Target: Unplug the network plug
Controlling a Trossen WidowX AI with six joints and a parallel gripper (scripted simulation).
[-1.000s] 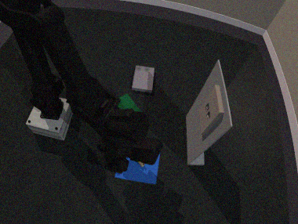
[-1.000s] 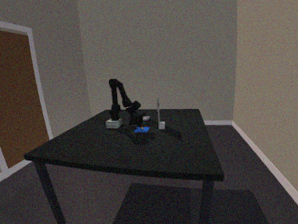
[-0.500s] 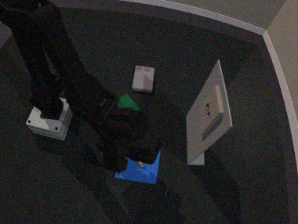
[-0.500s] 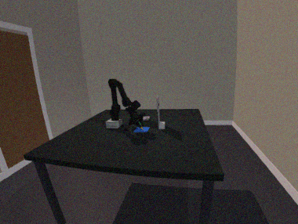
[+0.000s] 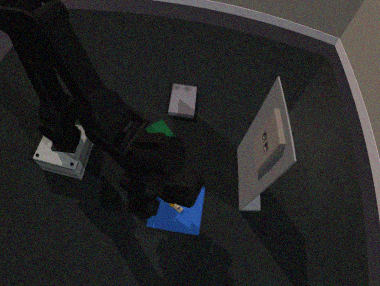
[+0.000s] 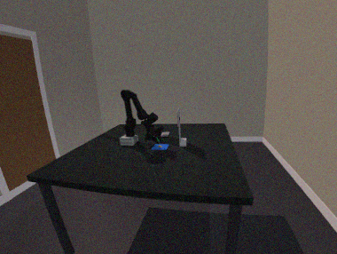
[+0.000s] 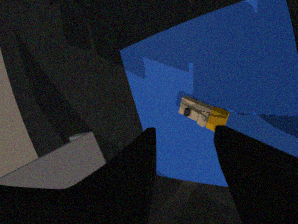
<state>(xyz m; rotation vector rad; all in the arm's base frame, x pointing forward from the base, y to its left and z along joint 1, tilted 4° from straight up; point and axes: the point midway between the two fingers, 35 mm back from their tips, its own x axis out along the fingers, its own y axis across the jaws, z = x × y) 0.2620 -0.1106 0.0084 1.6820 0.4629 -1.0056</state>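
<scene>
The plug [image 5: 172, 205] [image 7: 196, 110], beige with a yellow end, lies on the blue square [image 5: 175, 226] [image 6: 165, 146] [image 7: 167, 155], within its edges. My gripper [image 7: 185, 133] is open just over it, the fingers apart on either side of a gap. The yellow end lies close to the right fingertip in the wrist view; whether they touch I cannot tell. The arm hides part of the square in the top view. The upright panel [image 5: 250, 167] [image 6: 179, 122] stands beyond the square, with dark socket openings and no plug in them.
A green patch [image 5: 160, 128] lies partly under the arm. A small pale box [image 5: 181, 95] [image 6: 165, 133] lies behind it. The arm's white base [image 5: 60, 162] [image 6: 129, 140] stands at the left. The panel's foot [image 5: 253, 202] [image 6: 183, 142] is to the right of the blue square.
</scene>
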